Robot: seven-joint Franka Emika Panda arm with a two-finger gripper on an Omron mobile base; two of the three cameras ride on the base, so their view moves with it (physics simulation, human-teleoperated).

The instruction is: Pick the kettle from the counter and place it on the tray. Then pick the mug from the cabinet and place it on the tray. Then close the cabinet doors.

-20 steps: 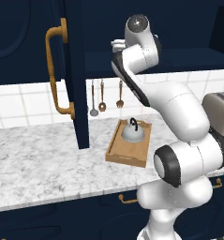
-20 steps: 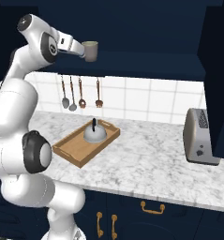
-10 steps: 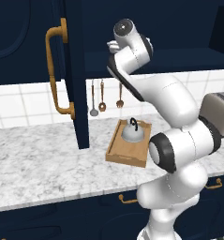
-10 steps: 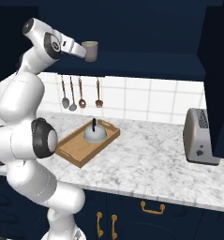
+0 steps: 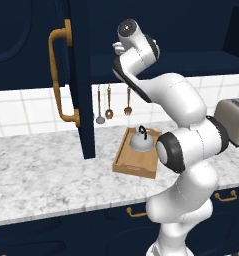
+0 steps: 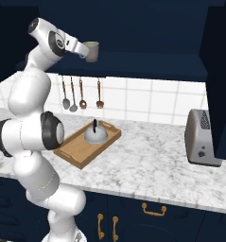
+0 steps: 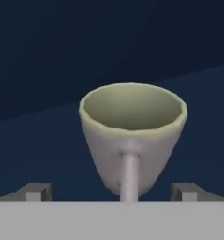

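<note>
- The kettle (image 6: 96, 134) already sits on the tray (image 6: 76, 152), which lies on the marbled surface (image 6: 147, 165), so I judge the step in hand to be the mug.
- The mug (image 7: 132, 136) stands upright on the shelf inside the cabinet (image 6: 147, 28), its handle turned straight toward the hand camera and its pale greenish inside showing.
- The end effector (image 7: 111, 191) is spread wide, one fingertip on each side of the mug's lower body, with clear gaps to it; nothing is held yet.
- From the right base view the end effector (image 6: 82, 49) is level with the mug (image 6: 91, 51) at the front of the shelf (whether anything touches there is too small to tell).
- Handling, as a judgement: the mug looks rigid, light and smooth-glazed, so it may slip or tip if pinched off-centre. It tapers downward, which could let it slide up out of a low grip.
- Best hold, I think: across the body on both sides of the handle, mid-height, fingers square to the wall; the handle itself is too thin to grip securely.
- The cabinet doors (image 5: 66, 75) stand open, their brass handle facing away from the arm; closing them is left for last.
- A toaster (image 6: 202, 143) stands well apart from the tray, clear of the route down.
</note>
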